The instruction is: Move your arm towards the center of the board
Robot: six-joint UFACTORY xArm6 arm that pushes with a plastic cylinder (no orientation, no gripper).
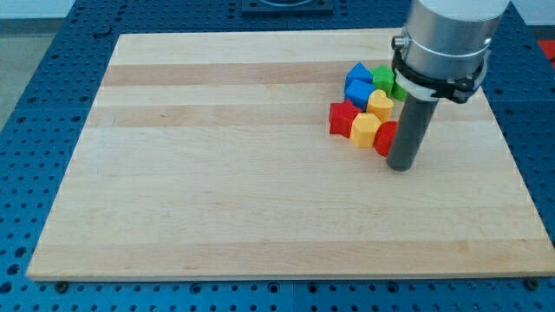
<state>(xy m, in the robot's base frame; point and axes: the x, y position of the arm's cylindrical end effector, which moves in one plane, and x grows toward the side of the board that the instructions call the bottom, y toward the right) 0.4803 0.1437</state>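
My tip [401,165] rests just right of the red block [385,137], no fingers fitted. The move looks barely begun; next, slide left toward the surface's [217,199] middle.

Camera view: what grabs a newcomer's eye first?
The tight cluster of coloured blocks at the view's upper right of the wooden board: blue and green ones toward the top, yellow in the middle, a red block at its left edge. Next, the dark rod with my tip just right of the cluster, against another red block.
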